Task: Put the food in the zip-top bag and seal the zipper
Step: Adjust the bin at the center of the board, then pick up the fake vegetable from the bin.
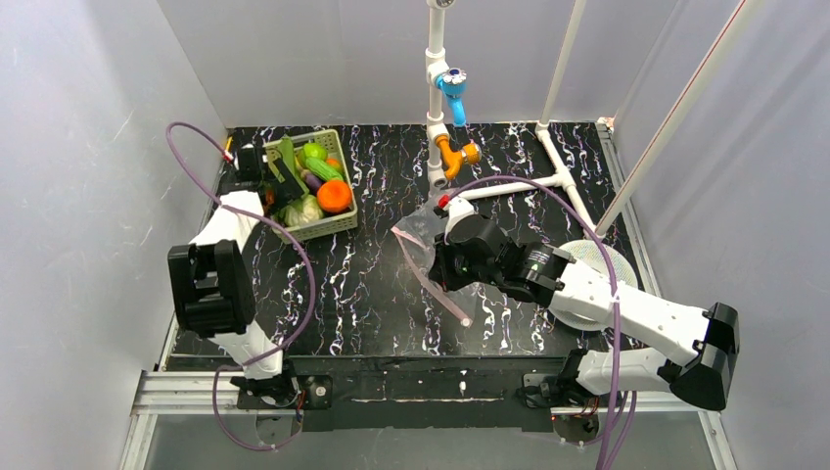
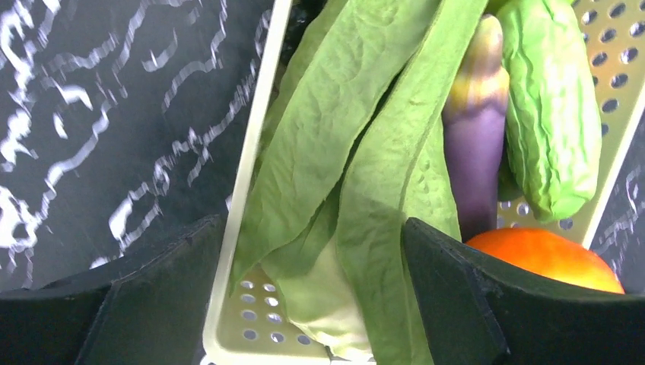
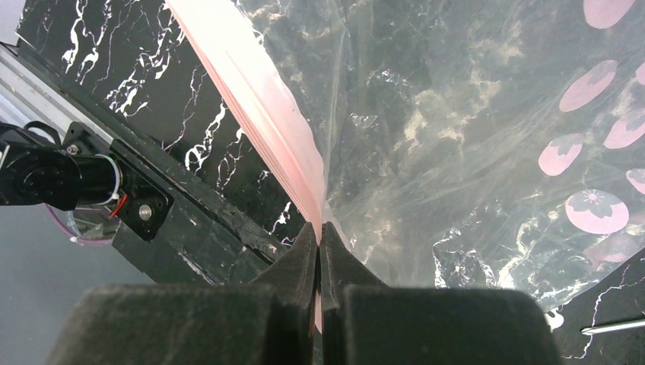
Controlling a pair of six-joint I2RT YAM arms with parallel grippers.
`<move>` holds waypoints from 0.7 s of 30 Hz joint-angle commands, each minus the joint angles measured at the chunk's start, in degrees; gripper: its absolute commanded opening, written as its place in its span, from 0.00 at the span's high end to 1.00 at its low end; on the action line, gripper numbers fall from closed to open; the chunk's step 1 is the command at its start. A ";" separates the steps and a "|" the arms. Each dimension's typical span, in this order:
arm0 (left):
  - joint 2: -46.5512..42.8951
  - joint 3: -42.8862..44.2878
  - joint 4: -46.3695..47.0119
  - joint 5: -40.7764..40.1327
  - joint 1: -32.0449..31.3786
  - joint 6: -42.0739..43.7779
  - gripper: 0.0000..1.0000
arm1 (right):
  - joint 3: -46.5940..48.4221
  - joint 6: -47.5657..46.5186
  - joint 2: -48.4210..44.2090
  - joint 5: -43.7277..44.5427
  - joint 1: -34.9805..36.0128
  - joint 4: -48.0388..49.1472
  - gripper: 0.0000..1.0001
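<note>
The food lies in a light-green slotted basket (image 1: 338,223) at the back left: a leafy green bunch (image 2: 357,167), a purple eggplant (image 2: 475,152), a wrinkled green piece (image 2: 548,114) and an orange piece (image 1: 334,196), which also shows in the left wrist view (image 2: 544,255). My left gripper (image 1: 282,181) is open over the basket's near corner, with its jaws on either side of the leafy bunch. The clear zip-top bag (image 1: 429,233) hangs from my right gripper over mid-table. My right gripper (image 1: 442,269) is shut on its pinkish zipper (image 3: 258,99), pinching the strip between the fingertips.
A white pipe frame (image 1: 438,117) with blue and orange fittings stands at the back centre. A round pale disc (image 1: 599,257) lies under my right arm. The bag carries pink fruit prints (image 3: 597,211). The table's front rail and a motor (image 3: 114,182) are near the right gripper.
</note>
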 commanded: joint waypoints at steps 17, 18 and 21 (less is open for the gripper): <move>-10.96 1.87 -9.86 1.11 -1.46 6.47 0.04 | -2.86 -0.13 -4.13 -1.05 0.09 2.90 0.99; -9.17 2.59 -9.45 1.74 -0.98 6.58 0.06 | -2.33 -0.04 -3.93 -1.28 0.09 2.67 0.99; -2.38 5.93 -8.35 10.07 0.51 6.70 0.13 | -1.64 -0.01 -3.26 -1.66 0.09 2.43 0.99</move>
